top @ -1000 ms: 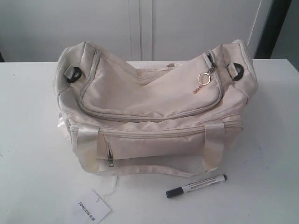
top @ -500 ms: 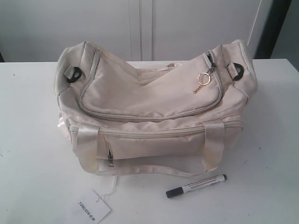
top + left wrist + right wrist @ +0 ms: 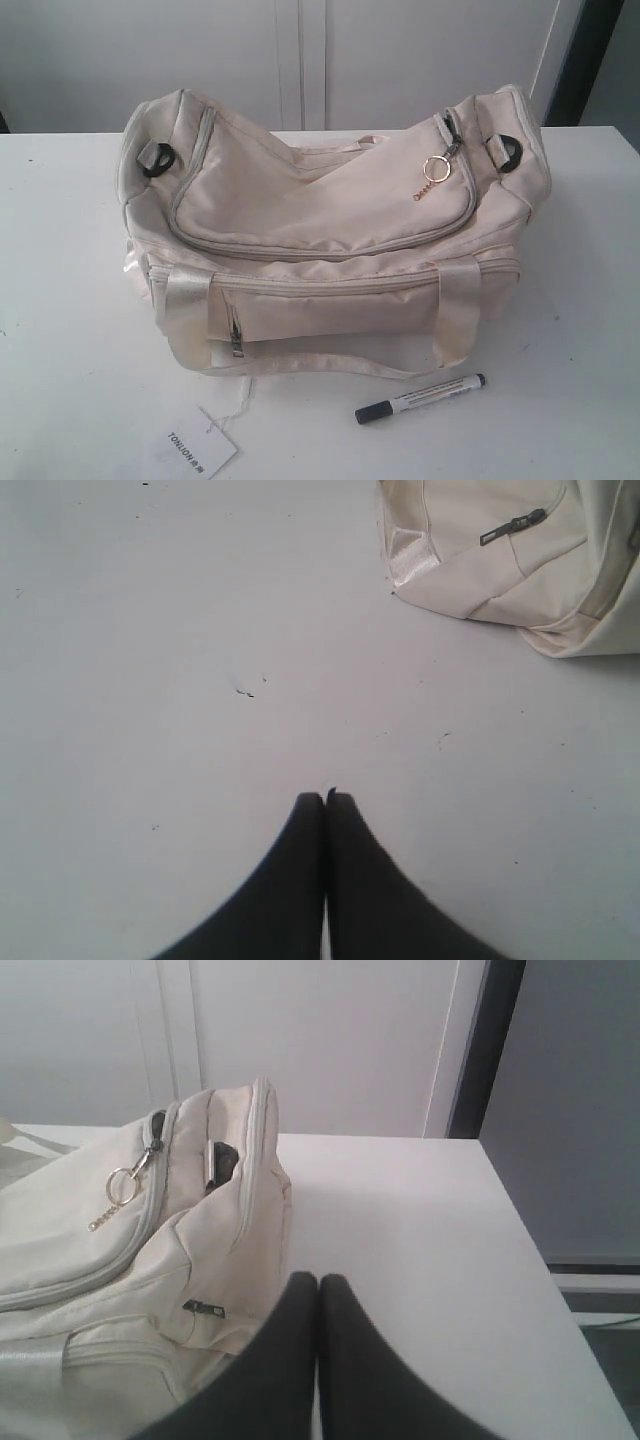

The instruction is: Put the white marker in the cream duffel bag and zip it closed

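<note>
The cream duffel bag [image 3: 330,235] sits mid-table, its curved top zipper closed, with the gold ring pull [image 3: 436,169] at the right end. The white marker [image 3: 420,398] with its black cap lies on the table just in front of the bag's right half. Neither gripper appears in the exterior view. My left gripper [image 3: 325,798] is shut and empty over bare table, with a corner of the bag [image 3: 500,560] beyond it. My right gripper [image 3: 318,1280] is shut and empty beside the bag's right end [image 3: 150,1250]; the ring pull [image 3: 120,1186] shows there.
A white hang tag [image 3: 198,442] on a string lies at the front left. The white table [image 3: 60,300] ends at a right edge [image 3: 520,1260], with a dark gap and white cabinet doors [image 3: 300,60] behind.
</note>
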`<action>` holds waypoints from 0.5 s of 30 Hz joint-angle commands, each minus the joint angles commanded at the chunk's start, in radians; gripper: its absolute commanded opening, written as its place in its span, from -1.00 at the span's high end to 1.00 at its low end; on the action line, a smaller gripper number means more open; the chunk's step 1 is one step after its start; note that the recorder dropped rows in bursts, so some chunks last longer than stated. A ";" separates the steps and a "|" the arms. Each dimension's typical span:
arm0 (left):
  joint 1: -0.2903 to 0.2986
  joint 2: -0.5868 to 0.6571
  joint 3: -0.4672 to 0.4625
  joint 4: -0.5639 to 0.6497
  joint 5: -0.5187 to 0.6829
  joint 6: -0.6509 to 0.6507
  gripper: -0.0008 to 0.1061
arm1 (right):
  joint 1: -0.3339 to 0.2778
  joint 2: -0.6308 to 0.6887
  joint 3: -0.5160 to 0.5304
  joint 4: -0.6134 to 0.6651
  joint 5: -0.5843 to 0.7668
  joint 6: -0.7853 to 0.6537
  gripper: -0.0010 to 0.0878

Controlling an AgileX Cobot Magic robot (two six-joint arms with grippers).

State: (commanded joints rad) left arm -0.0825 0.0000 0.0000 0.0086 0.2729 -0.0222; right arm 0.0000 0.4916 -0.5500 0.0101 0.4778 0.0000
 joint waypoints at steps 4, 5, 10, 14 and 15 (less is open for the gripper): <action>0.000 0.000 0.000 0.000 0.000 0.000 0.99 | 0.000 0.058 -0.055 0.000 0.070 0.000 0.98; 0.000 0.000 0.000 0.000 0.000 0.000 0.99 | 0.000 0.075 -0.069 0.000 0.092 0.000 0.98; 0.000 0.000 0.000 0.000 0.000 0.000 0.99 | 0.000 0.150 -0.130 0.020 0.174 0.000 0.98; 0.000 0.000 0.000 0.000 0.000 0.000 0.99 | 0.000 0.215 -0.169 0.085 0.201 0.000 0.98; 0.000 0.000 0.000 0.000 0.000 0.000 0.99 | 0.000 0.226 -0.177 0.097 0.203 0.000 0.98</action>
State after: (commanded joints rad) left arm -0.0825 0.0000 0.0000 0.0086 0.2729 -0.0222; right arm 0.0000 0.7176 -0.7273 0.1075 0.6808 0.0000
